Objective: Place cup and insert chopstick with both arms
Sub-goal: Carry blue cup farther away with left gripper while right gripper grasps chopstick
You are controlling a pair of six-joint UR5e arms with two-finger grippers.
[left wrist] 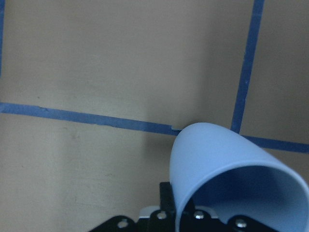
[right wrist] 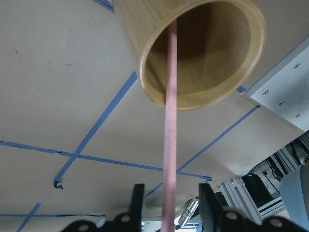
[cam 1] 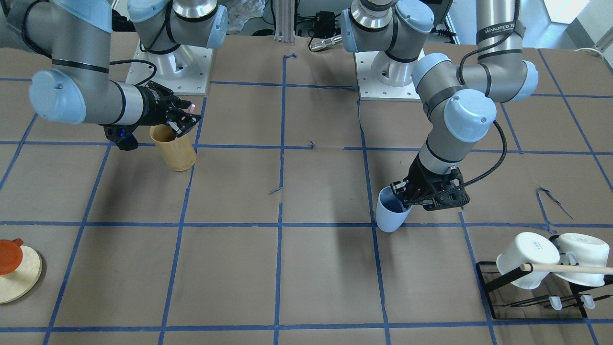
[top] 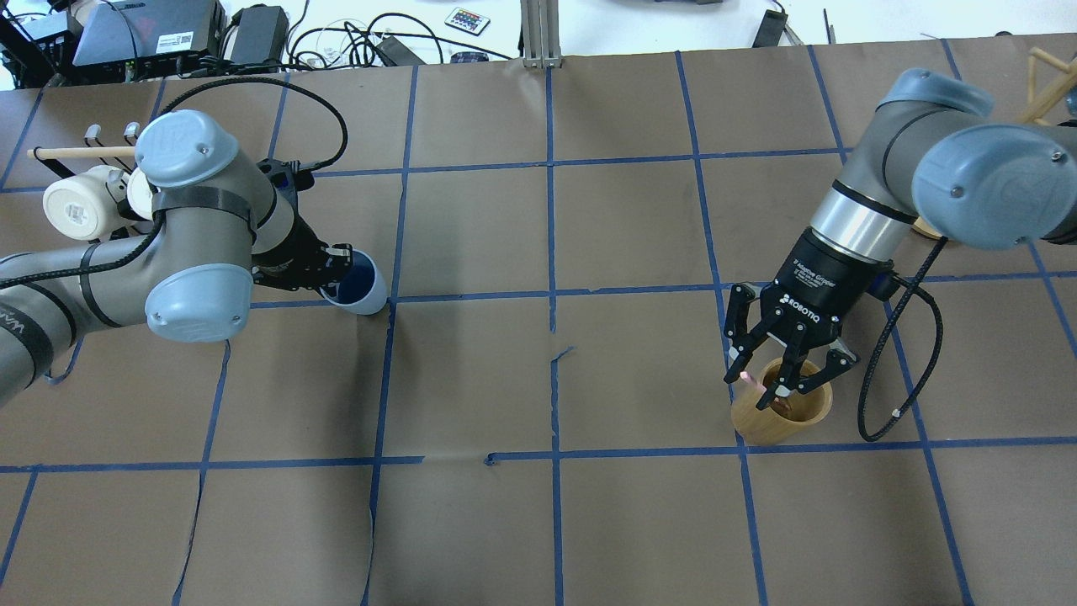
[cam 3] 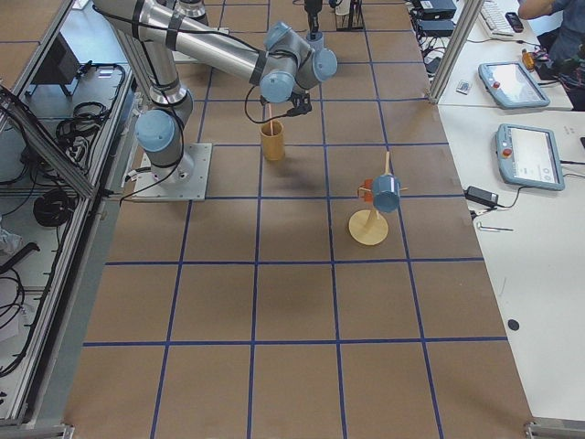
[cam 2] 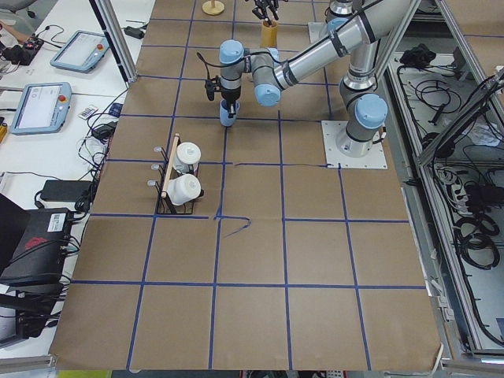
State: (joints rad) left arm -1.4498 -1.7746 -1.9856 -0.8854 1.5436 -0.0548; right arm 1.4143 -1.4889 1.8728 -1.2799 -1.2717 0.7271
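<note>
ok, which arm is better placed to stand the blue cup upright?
Left. The left gripper clamps the tilted blue cup by its rim; the right gripper hangs open over the bamboo cup, chopstick between its fingers.

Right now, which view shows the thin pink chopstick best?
The right wrist-mounted view: the thin pink chopstick runs lengthwise into the round bamboo cup. Overhead and front-facing show only a pink tip at the right tool; the side views barely show it.

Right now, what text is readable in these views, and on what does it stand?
"ROBOTIQ": on the body of the right gripper, overhead view.
"WANJEED 75", last characters unsure: on the dark grey band of the left arm.
The small line beside ROBOTIQ and the label on the white cup: too small to read.
</note>
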